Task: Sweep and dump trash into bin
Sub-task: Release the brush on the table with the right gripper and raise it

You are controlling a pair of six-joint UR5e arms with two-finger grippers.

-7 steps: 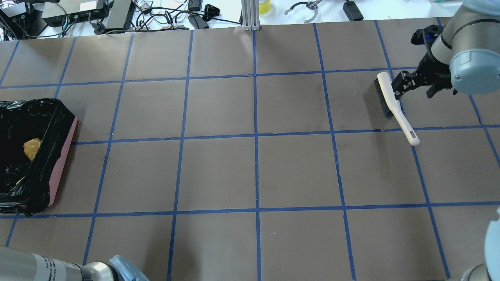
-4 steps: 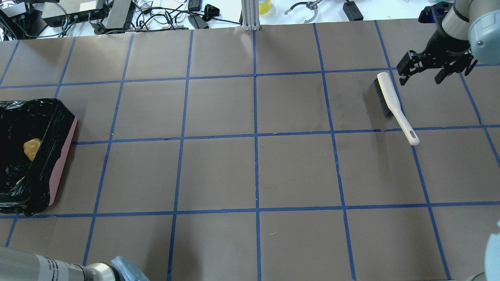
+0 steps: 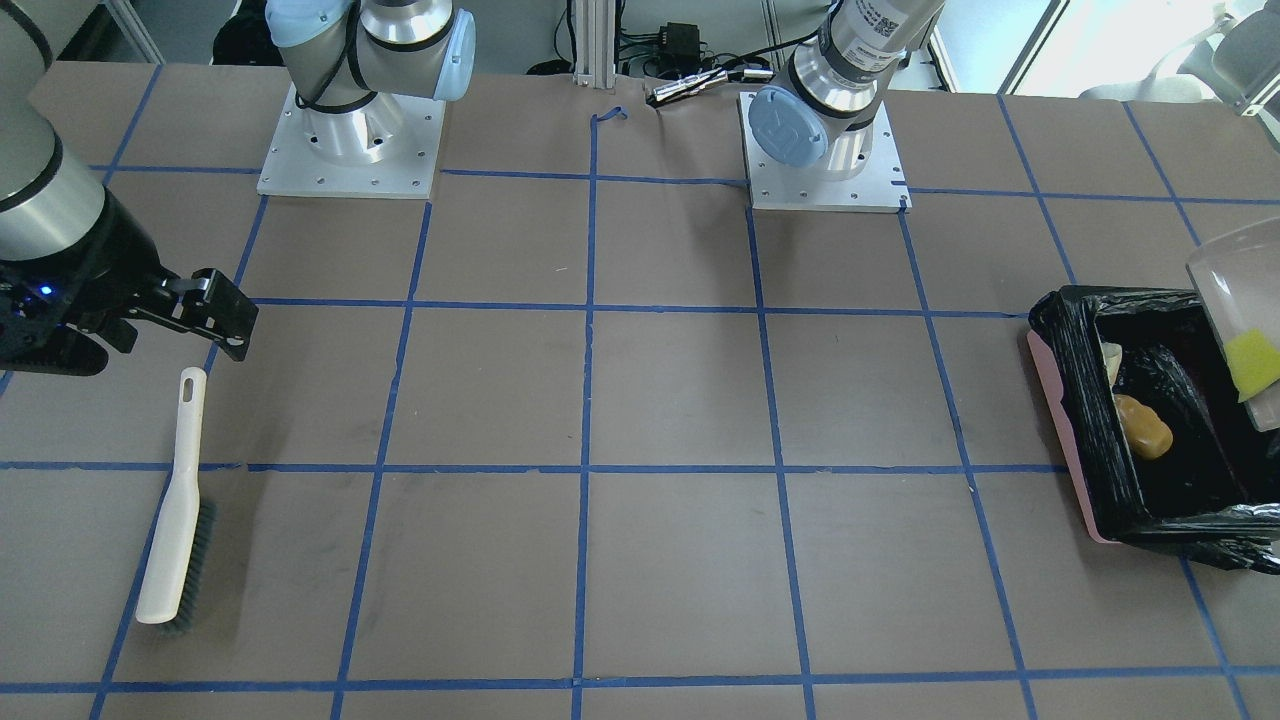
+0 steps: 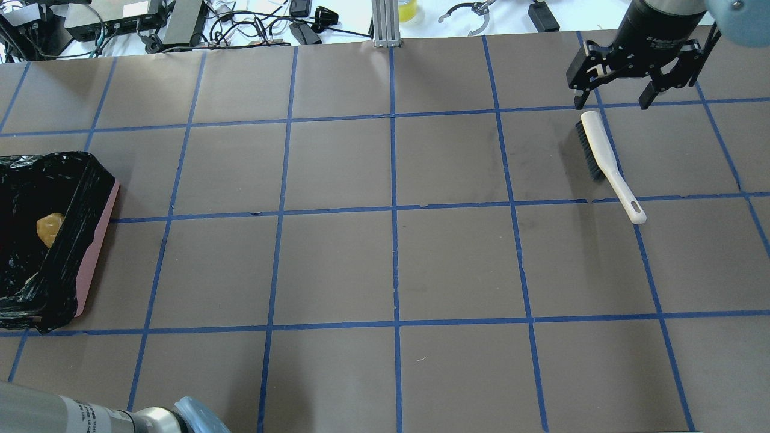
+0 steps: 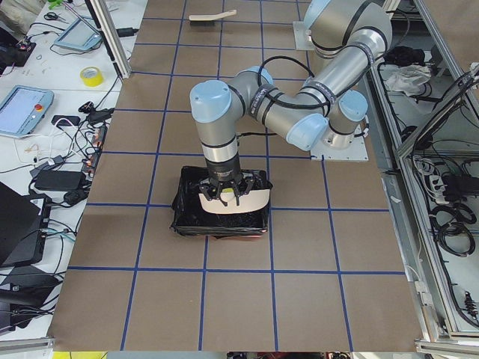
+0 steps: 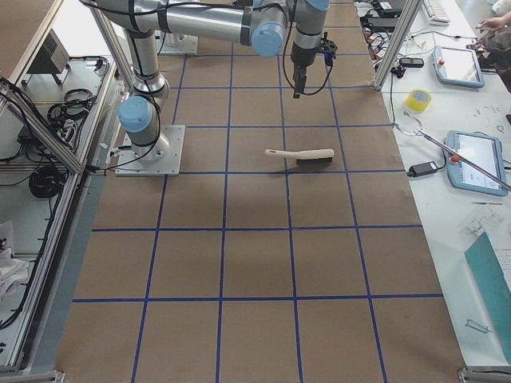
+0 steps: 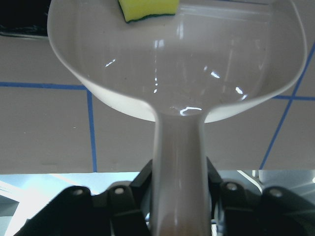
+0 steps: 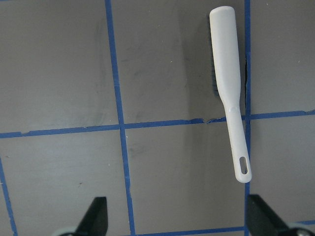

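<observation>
The bin (image 4: 96, 240), pink with a black bag, stands at the table's left end; it also shows in the front-facing view (image 3: 1062, 440). An orange-brown lump (image 3: 1143, 425) and a cream peel piece (image 3: 1110, 360) lie inside it. My left gripper (image 7: 179, 184) is shut on the handle of a beige dustpan (image 3: 1235, 290), tilted over the bin. The yellow wedge (image 7: 149, 10) sits at the pan's front lip. My right gripper (image 4: 613, 101) is open and empty, raised near the white brush (image 4: 604, 159), which lies flat on the table.
Cables and electronics (image 4: 180, 24) line the far table edge beside an aluminium post (image 4: 385, 24). The two arm bases (image 3: 350, 150) stand on white plates. Tablets and a yellow tape roll (image 6: 417, 100) lie on the side bench.
My open right gripper has moved away from the brush, rising toward the far table edge. The brush has stayed where it lay. The bin has not moved.
</observation>
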